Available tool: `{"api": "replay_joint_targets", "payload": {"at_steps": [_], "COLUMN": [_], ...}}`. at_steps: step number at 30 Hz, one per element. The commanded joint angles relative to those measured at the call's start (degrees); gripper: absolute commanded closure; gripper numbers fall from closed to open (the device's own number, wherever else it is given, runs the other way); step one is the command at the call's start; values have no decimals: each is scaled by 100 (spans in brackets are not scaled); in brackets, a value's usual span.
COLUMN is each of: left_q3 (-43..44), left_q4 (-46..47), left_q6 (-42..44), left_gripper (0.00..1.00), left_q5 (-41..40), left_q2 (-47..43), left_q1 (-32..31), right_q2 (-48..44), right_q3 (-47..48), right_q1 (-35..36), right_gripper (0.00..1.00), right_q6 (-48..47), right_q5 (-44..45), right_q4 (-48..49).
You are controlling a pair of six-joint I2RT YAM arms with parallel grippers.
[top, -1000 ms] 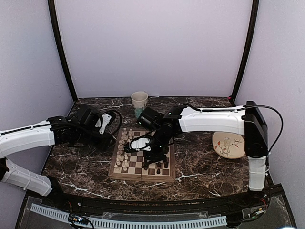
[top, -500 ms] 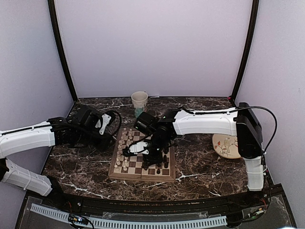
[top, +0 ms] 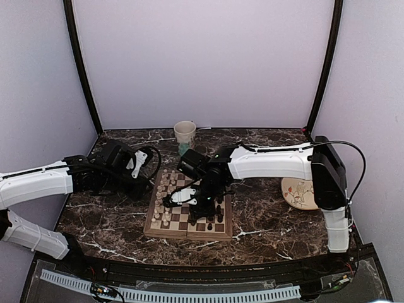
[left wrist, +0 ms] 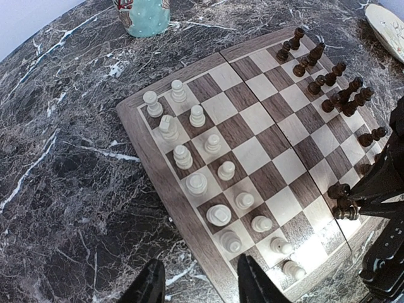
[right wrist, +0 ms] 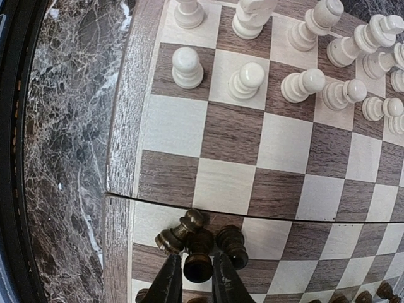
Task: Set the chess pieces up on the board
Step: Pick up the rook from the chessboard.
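The board [top: 149,228] lies mid-table, and also shows in the left wrist view [left wrist: 252,154] and the right wrist view [right wrist: 230,132]. Cream-white chess pieces [top: 163,199] stand in two rows on its left side [left wrist: 197,183] [right wrist: 246,79]. Dark pieces [top: 218,218] stand along its right side [left wrist: 328,82]. My right gripper [right wrist: 193,284] is low over the board's near right part [top: 199,211]. It is closing on a dark pawn [right wrist: 197,264]. A toppled dark pawn [right wrist: 178,231] and another dark piece [right wrist: 232,245] touch it. My left gripper [left wrist: 201,284] is open and empty above the board's left edge [top: 145,184].
A paper cup [top: 185,134] stands behind the board, with a teal lower part. A round cream plate [top: 302,191] lies at the right. Dark marble tabletop surrounds the board. The right arm spans over the board's far right part.
My right gripper has moved down over the board's dark side, then settled. The left arm has not moved.
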Motion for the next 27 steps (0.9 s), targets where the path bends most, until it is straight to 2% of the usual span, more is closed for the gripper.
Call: {"api": "replay_joint_targets", "payload": {"at_steps": [1,9,18,27], "left_q3": [-97,-108,-163,-176], "left_q4": [103,172,392,421], "left_q6": [-38,-2,56,102], "left_gripper": [59,59,59,59], "left_q5": [-36,37,569,623], "left_q2": [-112,-65,-60,35], "left_q1": [51,51,51,46], "right_q2": [-139,-592,-713,-785], "right_q3": [39,56,148,-42], "right_q1": [78,35,-76,-549], "right_gripper": [84,87,87,88], "right_q6": [19,-84,-123,-34], "right_q5": [164,-72,-126,146], "right_q4": [20,0,-69,-62]}}
